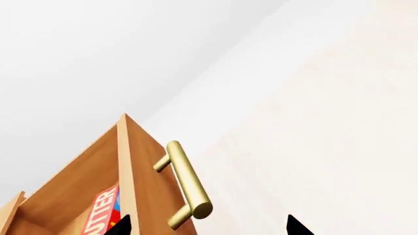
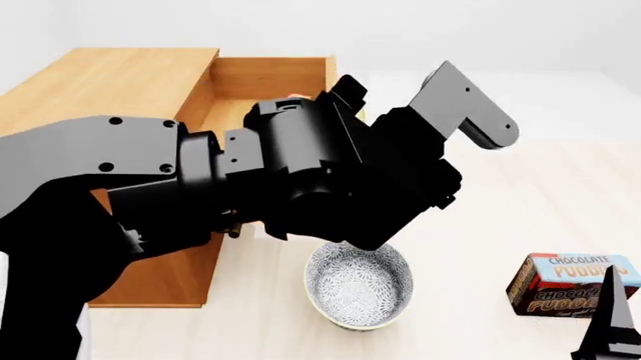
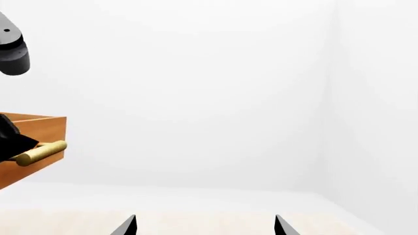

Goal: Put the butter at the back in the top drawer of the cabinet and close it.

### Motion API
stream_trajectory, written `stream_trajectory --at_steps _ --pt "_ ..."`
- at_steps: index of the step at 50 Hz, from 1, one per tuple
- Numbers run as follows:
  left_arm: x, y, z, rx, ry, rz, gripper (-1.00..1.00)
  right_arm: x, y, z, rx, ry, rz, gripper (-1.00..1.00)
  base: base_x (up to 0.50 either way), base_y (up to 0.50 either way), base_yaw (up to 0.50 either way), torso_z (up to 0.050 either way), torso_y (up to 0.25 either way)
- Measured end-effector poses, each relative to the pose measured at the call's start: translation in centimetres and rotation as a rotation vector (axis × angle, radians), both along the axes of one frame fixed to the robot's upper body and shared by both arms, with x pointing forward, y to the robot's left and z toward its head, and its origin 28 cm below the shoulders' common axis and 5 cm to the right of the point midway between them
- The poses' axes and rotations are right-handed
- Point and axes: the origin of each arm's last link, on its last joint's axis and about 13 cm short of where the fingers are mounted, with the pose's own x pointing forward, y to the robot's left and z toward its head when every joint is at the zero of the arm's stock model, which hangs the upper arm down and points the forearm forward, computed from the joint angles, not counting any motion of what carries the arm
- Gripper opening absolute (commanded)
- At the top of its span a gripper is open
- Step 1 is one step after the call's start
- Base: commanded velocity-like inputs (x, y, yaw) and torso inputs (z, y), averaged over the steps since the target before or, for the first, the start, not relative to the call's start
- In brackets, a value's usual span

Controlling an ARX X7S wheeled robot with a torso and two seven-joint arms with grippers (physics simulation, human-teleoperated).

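The butter [image 1: 104, 211] already lies inside the top drawer [image 1: 134, 176], which stands pulled out from the cabinet [image 2: 110, 75]. My left gripper [image 1: 207, 226] is open, fingertips spread just beside the brass handle [image 1: 186, 183], holding nothing. What's left, I judge: push the drawer shut. My right gripper [image 3: 205, 226] hangs open, well apart.

Bright, even, shadowless simulator light washes walls and floor pale; all 3 renders sharp, undistorted.
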Motion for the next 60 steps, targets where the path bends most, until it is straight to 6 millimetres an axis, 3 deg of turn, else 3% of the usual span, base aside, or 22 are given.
stream_trajectory --at_steps 27,41,60 --pt "0.6 1.0 -1.9 0.122 0.103 -0.057 1.0 -0.4 0.5 0.0 0.004 0.001 -0.007 1.0 0.0 0.0 0.0 0.0 0.0" --pt "1.8 2.4 -2.3 0.241 0.124 0.123 1.0 -0.4 2.1 0.8 0.005 0.0 -0.011 1.0 0.0 0.0 0.0 0.0 0.0" --pt "3.5 4.2 -3.7 0.357 0.157 0.306 1.0 -0.2 2.6 1.4 0.001 -0.004 -0.003 1.0 0.0 0.0 0.0 0.0 0.0"
